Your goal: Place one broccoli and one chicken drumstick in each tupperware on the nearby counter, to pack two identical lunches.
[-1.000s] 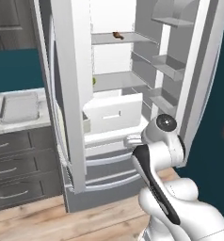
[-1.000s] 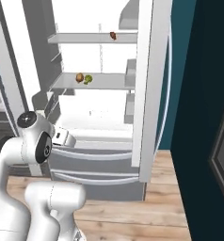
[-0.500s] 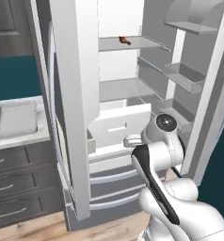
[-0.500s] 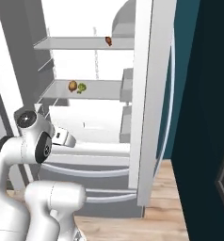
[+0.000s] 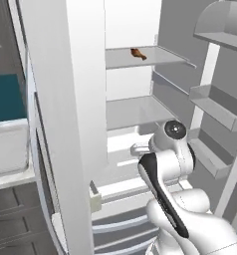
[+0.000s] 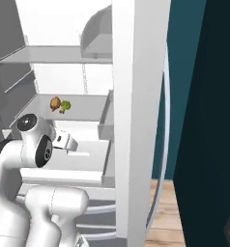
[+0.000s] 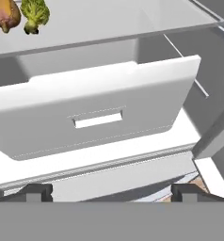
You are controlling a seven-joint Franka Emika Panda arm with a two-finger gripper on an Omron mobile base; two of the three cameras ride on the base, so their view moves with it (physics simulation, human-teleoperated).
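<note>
Inside the open fridge, a brown chicken drumstick and a green broccoli lie side by side on the middle shelf, up and to the left of my gripper. The gripper is open, fingertips wide apart with nothing between them, and it faces a white drawer below that shelf. The right base view has the same drumstick and broccoli beyond the hand. A second drumstick rests on the upper shelf. One pale tupperware sits on the counter at far left.
The fridge's left door stands open between the arm and the counter. The right door, with its shelf bins, is close on the arm's right. Dark drawer fronts lie under the counter. Wooden floor shows at lower right.
The whole picture has shifted and grown: the base has driven closer to the fridge. The food has not moved on its shelves. The gripper stays open.
</note>
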